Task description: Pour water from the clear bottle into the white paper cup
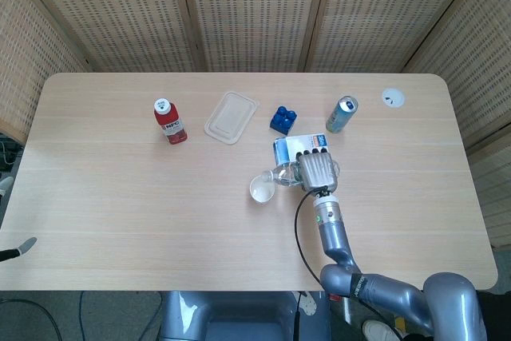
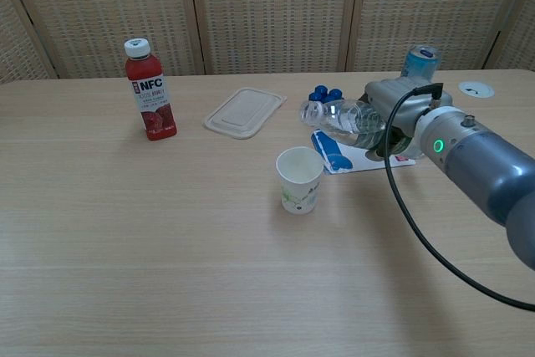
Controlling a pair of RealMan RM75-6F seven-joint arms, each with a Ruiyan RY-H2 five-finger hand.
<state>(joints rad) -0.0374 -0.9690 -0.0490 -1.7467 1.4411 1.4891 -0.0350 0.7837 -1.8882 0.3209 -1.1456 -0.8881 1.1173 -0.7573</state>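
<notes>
The right hand [image 2: 399, 106] grasps the clear bottle [image 2: 347, 116] around its body, holding it tipped almost on its side above the bench [image 1: 120, 197], its open mouth pointing toward the white paper cup [image 2: 299, 179]. In the head view the bottle's mouth hangs just over the cup's rim. The cup stands upright near the middle of the bench, just in front of a blue-and-white packet [image 2: 355, 155]. Toward the far edge sit a red juice bottle [image 2: 150, 99], a clear plastic lid [image 2: 245, 111], blue blocks [image 1: 281, 119] and a can [image 1: 342, 113]. The left hand just shows at the left edge of the head view.
</notes>
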